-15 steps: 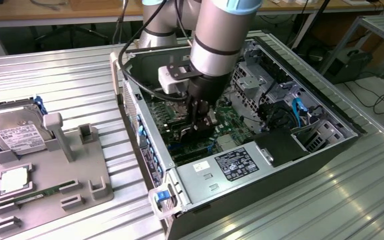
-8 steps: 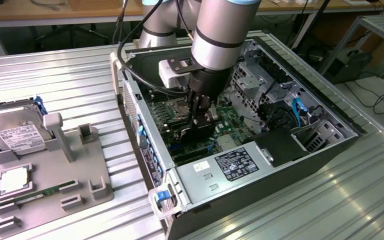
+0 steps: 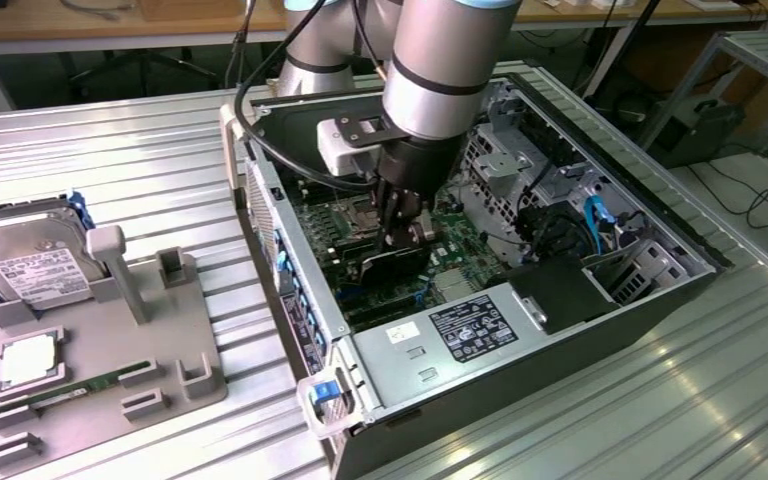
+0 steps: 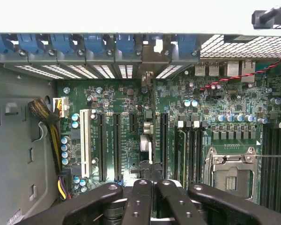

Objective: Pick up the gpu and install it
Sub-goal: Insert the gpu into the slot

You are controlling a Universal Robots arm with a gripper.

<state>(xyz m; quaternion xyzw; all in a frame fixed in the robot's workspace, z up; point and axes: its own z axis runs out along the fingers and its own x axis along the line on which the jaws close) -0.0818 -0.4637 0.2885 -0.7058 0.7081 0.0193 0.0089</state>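
Jaws (image 3: pixel 403 232) are closed and empty beside the gpu (image 3: pixel 398 262), low inside the open computer case (image 3: pixel 651 262) at the frame's centre. The card is down at the motherboard (image 4: pixel 131 101), dark and edge-on. A slight tilt or offset from the expansion slot (image 4: pixel 163 140) could be jamming the connector or bending the bracket against the rear wall. In the wrist view, the black fingers (image 4: pixel 140 201) along the lower edge are covering the card; contact with the slot is impossible to judge.
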